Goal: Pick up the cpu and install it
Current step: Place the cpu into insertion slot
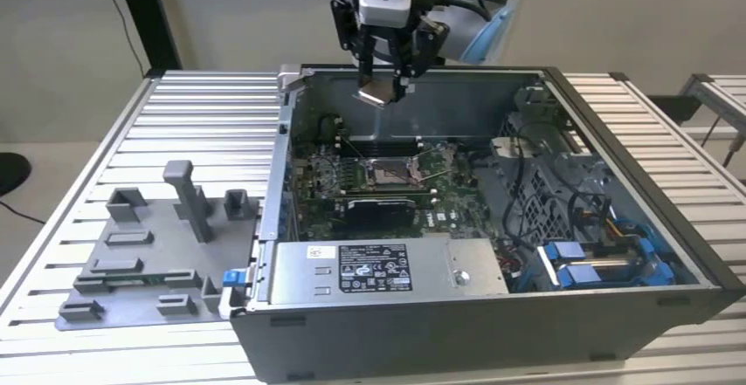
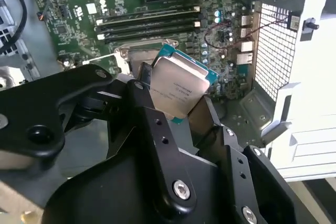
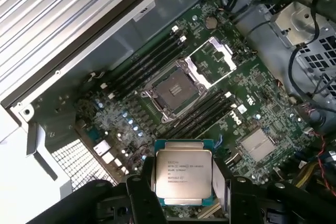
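Silver-white metal caps the cpu (image 3: 184, 177), with a thin green border showing around the lid. You have it clamped by two opposite edges in the gripper (image 3: 184, 186). The black fingers (image 3: 137, 195) are closed on its sides, so the printed top is uncovered in both wrist views.

Judge it as a light, stiff, thin plate. Its weight should not strain the grip, but the smooth lid and narrow edges give little friction, so it could pivot or slip if the squeeze is uneven. In the exterior view it sits tilted between the fingers, one corner lower than the others. The edges look like the right place to hold it, since the underside is probably delicate and best left untouched.

Below the chip and well apart from it, the socket (image 3: 173, 88) lies open with its metal frame flipped back beside it. It sits on the green board (image 3: 252, 103) between rows of long black slots. Around the board stands the open case (image 1: 466, 337), with a silver box (image 1: 385, 271) along its near wall. A grey tray (image 1: 140, 263) rests on the ribbed table (image 1: 70, 158) to the exterior view's left.
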`<action>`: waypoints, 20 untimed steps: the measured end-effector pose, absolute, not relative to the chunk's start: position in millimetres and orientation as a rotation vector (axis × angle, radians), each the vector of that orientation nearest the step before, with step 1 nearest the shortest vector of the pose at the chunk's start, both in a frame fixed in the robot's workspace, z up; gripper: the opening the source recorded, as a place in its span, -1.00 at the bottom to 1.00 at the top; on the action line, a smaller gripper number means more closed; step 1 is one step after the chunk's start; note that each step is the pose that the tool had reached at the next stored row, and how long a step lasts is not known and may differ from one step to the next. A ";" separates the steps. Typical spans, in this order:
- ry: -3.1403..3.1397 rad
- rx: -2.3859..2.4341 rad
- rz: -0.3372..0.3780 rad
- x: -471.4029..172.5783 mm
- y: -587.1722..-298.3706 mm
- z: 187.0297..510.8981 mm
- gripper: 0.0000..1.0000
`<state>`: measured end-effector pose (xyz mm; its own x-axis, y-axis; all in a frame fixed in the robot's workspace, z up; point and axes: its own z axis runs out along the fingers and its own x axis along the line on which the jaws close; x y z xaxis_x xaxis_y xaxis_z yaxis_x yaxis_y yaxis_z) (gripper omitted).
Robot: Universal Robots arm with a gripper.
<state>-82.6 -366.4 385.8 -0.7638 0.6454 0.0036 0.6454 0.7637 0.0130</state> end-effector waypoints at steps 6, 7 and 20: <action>2.911 1.177 0.021 -82.0 -366.3 385.2 -1.00; 2.905 1.192 0.021 -81.9 -366.3 385.1 -1.00; 2.838 1.343 0.021 -74.2 -364.9 384.1 -1.00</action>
